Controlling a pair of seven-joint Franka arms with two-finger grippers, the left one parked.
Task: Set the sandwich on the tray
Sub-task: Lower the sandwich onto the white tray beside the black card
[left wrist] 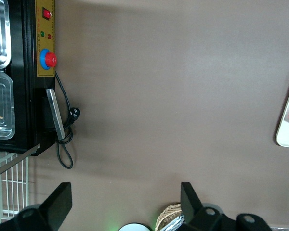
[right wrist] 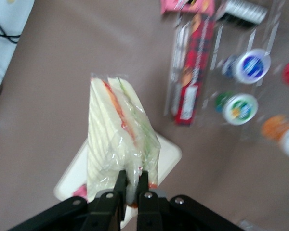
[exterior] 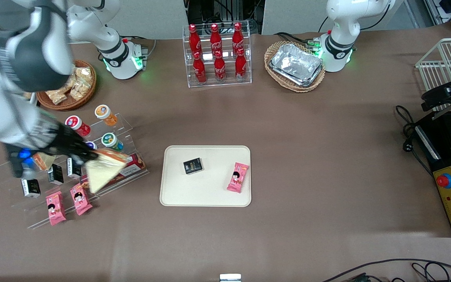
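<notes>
Tool (right wrist: 131, 185): clamped on sandwich (exterior: 102, 172) wrapper edge, held aloft above clear snack rack (exterior: 131, 172) at working arm's end of desk. Tray (exterior: 170, 192): toward desk centre, sideways from sandwich; sandwich's long axis hangs away from tool.

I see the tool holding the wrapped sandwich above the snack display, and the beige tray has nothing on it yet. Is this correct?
Not fully. The tool does hold the sandwich above the snack display, but the tray is not bare: the front view shows a small black packet and a pink snack packet already lying on it.
</notes>
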